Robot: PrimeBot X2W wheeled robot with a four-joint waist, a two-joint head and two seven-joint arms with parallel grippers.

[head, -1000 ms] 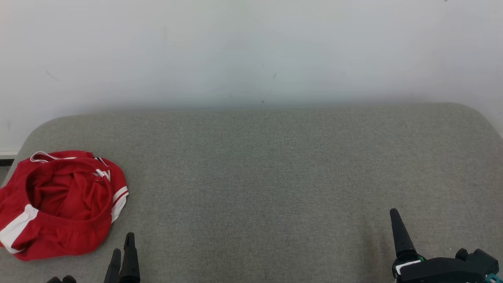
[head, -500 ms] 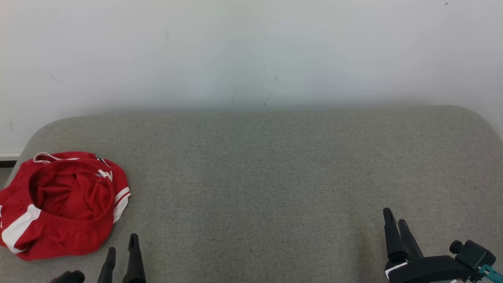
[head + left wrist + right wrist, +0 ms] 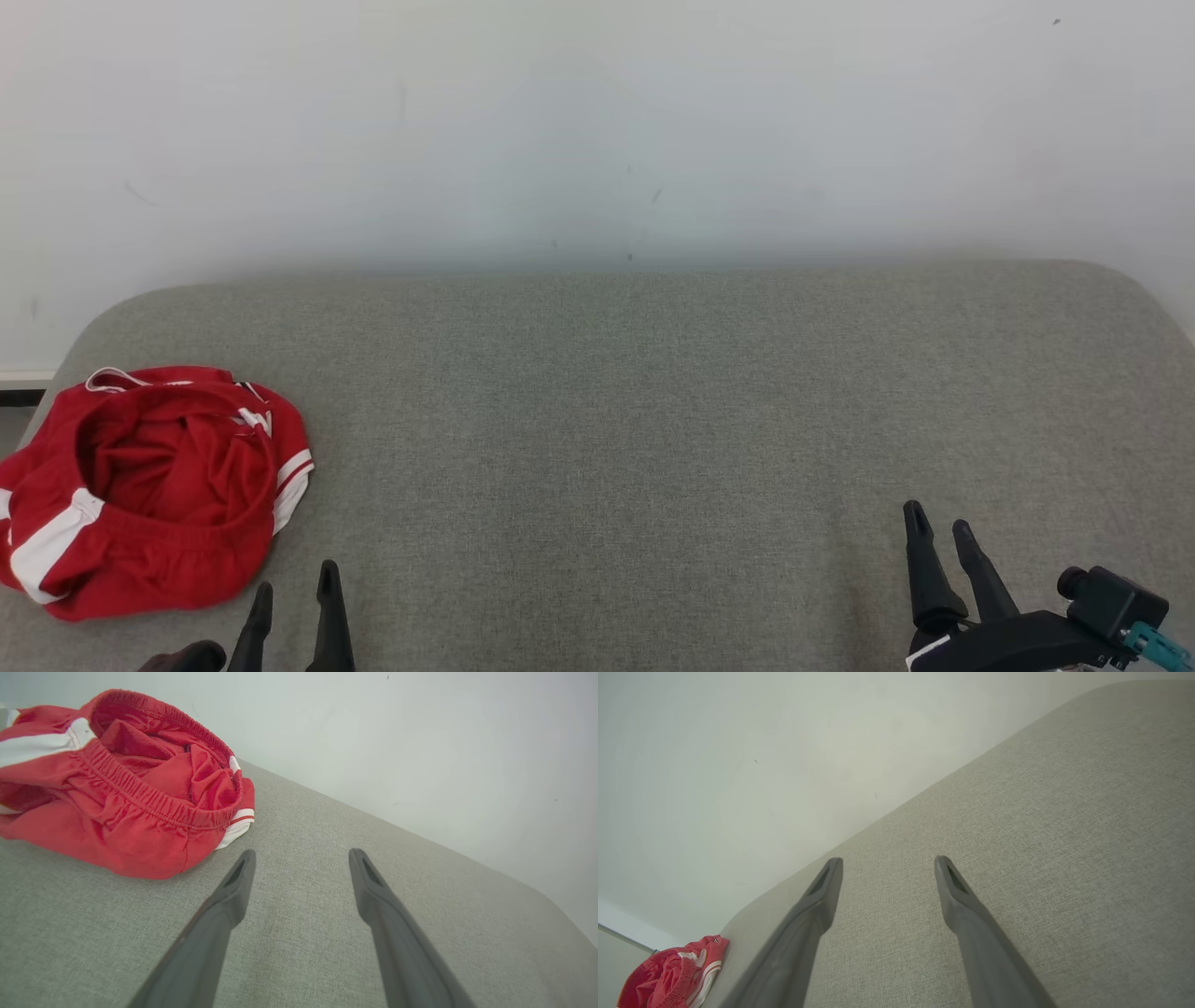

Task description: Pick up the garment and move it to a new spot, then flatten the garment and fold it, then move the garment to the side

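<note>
Small shift in the head view first: the specks on the plain white wall (image 3: pixel 597 121) and the far edge of the grey woven padded surface (image 3: pixel 635 420) both sit a touch lower than a second ago, so that is the camera tipping, not the scene moving. The crumpled red fabric garment with white stripes (image 3: pixel 154 495) has not budged; it lies bunched at the surface's left end, close to its near edge, elastic waistband gaping upward. The real change is at the right gripper (image 3: pixel 935 518), over the surface's near right corner. A second ago it showed one dark finger edge-on, and now both fingers stand side by side, so the wrist has turned. Its jaws are spread wide with nothing between them. The left gripper (image 3: pixel 295 577), at the surface's near edge just beside the garment, has also turned slightly; it too is wide open and empty, not touching cloth. To my eye both arms are squaring up, and the pick-up has not yet begun; the left one has the short reach. The surface is bare apart from the garment, rounded at its corners, and butts against the wall, which gives plenty of room towards its middle for a new spot.
</note>
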